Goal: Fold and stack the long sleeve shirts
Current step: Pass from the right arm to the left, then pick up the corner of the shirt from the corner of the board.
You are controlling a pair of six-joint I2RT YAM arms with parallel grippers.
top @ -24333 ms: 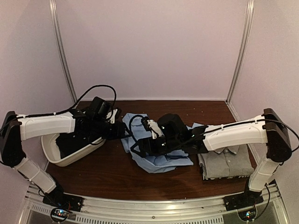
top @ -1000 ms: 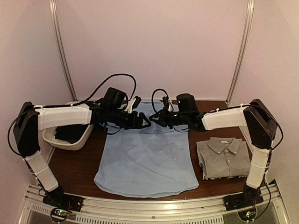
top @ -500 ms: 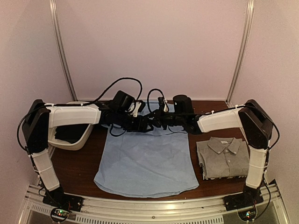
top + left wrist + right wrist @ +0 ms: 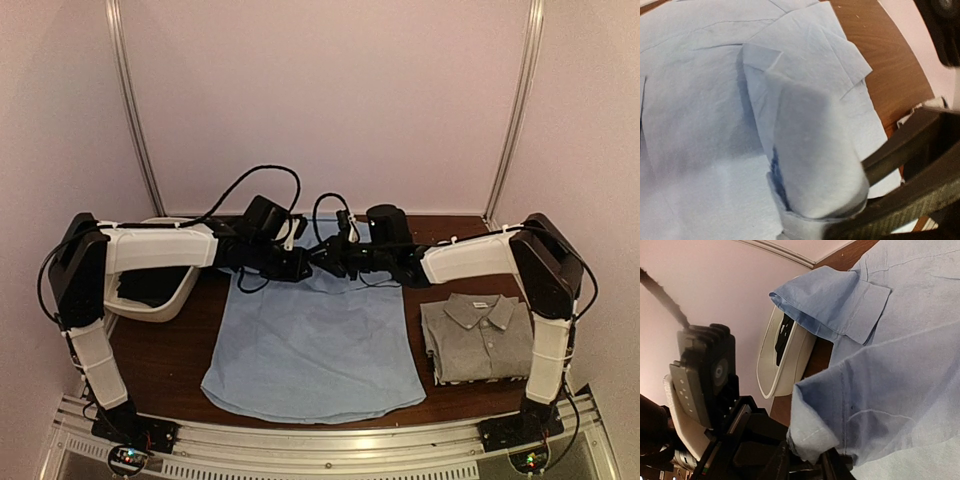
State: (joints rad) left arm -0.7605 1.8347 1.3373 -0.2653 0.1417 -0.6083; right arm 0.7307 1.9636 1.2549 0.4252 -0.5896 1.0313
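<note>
Pinching blue shirt (image 4: pixel 315 340): left claw (image 4: pixel 304 266), right claw (image 4: pixel 334 262)

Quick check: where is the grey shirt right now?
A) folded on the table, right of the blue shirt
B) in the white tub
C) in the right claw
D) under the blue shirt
A: the grey shirt lies folded on the table, right of the spread light blue shirt and apart from it.

no readable text, labels or signs
</note>
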